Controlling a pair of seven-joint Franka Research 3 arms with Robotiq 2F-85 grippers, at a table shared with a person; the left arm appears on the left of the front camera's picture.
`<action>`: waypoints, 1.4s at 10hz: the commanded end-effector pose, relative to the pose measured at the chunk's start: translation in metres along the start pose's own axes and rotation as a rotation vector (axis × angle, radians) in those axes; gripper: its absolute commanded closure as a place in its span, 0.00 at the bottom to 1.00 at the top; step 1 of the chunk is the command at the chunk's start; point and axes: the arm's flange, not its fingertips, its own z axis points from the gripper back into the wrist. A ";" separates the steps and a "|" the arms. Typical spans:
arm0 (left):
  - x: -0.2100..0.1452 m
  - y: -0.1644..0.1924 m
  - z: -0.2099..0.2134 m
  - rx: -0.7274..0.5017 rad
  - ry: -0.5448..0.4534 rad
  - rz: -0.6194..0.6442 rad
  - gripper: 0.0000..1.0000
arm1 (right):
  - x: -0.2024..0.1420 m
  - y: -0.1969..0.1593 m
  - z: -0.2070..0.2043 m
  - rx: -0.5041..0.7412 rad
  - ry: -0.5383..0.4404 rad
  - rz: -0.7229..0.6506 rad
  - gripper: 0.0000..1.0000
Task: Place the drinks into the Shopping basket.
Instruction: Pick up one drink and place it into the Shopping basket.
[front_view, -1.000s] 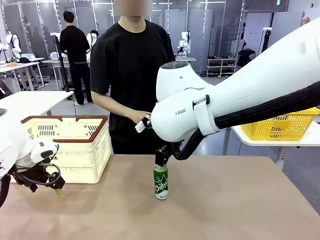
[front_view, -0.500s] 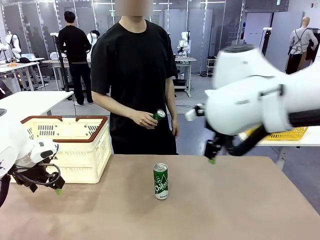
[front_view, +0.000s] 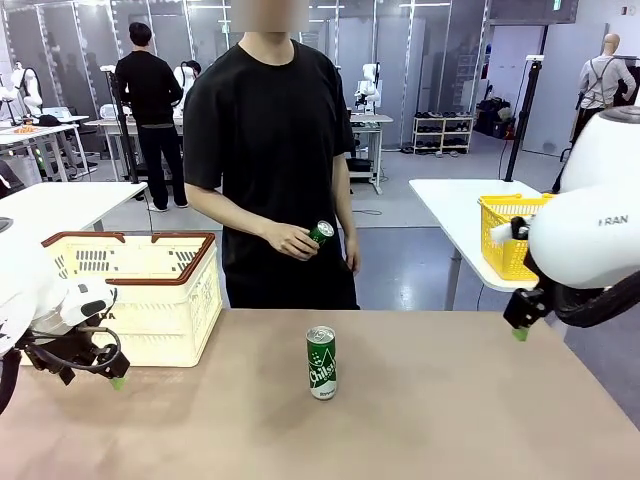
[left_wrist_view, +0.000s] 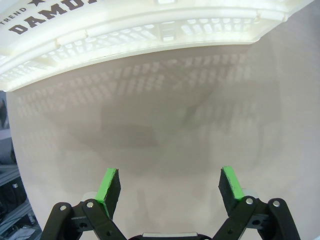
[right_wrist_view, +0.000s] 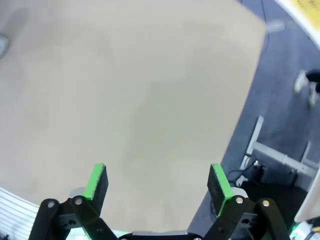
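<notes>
Pulling my right arm way back. A second ago my right gripper (front_view: 520, 328) was parked right over the green can (front_view: 321, 362) in the middle of the frame, and now it's hanging at the right edge. The can isn't budging, so no pickup is happening yet.

Lower left, my left gripper (front_view: 100, 368) is hovering low over the table (front_view: 450, 400), just in front of the Shopping basket (front_view: 150, 310). In its wrist view the jaws are standing wide apart around bare tabletop, and the basket wall is curving across the top. I'm not managing to see whether anything is lying inside the basket.

Dead centre, the green can is standing upright, well apart from the basket, with nothing touching it. Just above it, the person's hand (front_view: 292, 241) is holding a second green can (front_view: 319, 232), tilted.

Far right, my right gripper is also gaping fully open and carrying nothing, with its wrist view looking down at the table's edge and the floor beyond.

So I'm guessing we're resetting. At least two drinks are still waiting, and the person may be about to set down the next one.
</notes>
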 end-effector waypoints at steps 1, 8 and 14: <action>0.000 0.000 0.000 0.000 0.003 0.001 0.00 | -0.007 -0.001 -0.009 0.001 -0.023 -0.095 0.00; 0.002 -0.053 0.047 -0.142 -0.070 -0.313 0.00 | -0.008 -0.010 -0.009 -0.001 0.003 -0.080 0.00; 0.082 -0.185 0.095 -0.161 -0.162 -0.549 0.00 | -0.008 -0.010 -0.009 -0.001 0.003 -0.080 0.00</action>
